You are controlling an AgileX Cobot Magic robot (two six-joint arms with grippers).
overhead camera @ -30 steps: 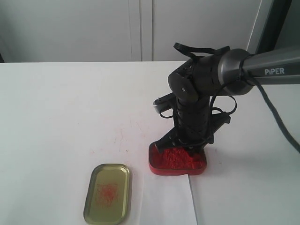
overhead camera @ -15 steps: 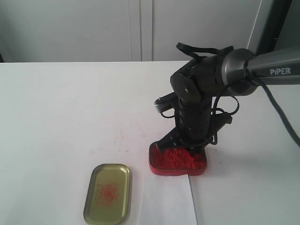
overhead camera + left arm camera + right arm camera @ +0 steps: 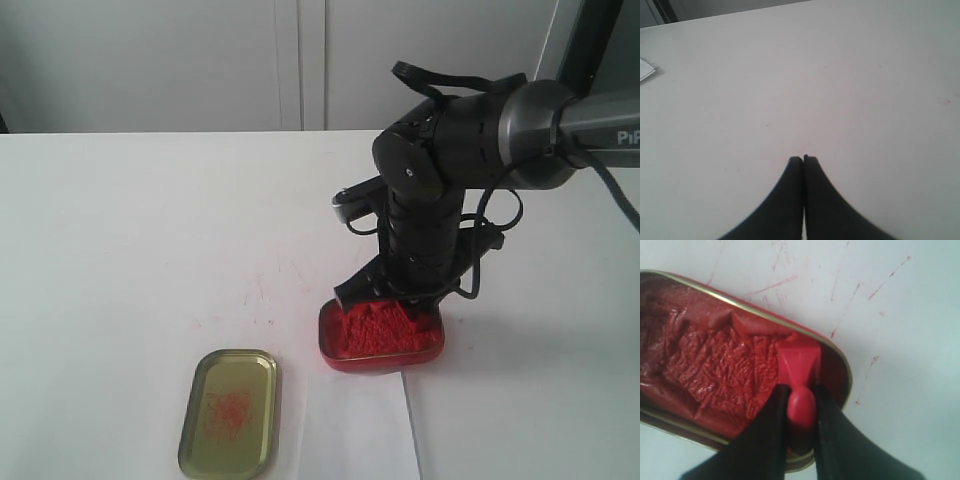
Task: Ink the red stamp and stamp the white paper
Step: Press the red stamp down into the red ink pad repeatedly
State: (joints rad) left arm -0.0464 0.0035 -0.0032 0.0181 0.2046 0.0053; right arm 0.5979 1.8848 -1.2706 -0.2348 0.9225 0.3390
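Over the open tin [image 3: 381, 358] of red ink paste [image 3: 715, 370], the right arm's fingers [image 3: 784, 395] pinch the rounded knob of the red stamp [image 3: 799, 365], closed tight on it from both sides. The stamp's square base sits at one rounded end of the tin, just inside the gold rim, level with the ridged paste. Whether it presses into the paste cannot be told.

Seen from the exterior camera, the arm drops steeply from the right and hides the tin's far edge. The tin's near edge meets the far edge of the white paper [image 3: 350, 430], which runs down to the bottom of the view. Whether the tin overlaps the sheet cannot be told. The paper's right edge shows as a thin grey line against the white desk [image 3: 130, 250].

A gold lid [image 3: 230, 412] smeared with red lies flat just beside the paper's left edge, apart from the tin. Broad white desk stretches behind and to the left of the lid. Thin red scratches mark the desk just beyond the tin's rounded end.

The left arm's fingers [image 3: 799, 162] are pressed together with nothing between them, well above bare desk with open surface on every side.
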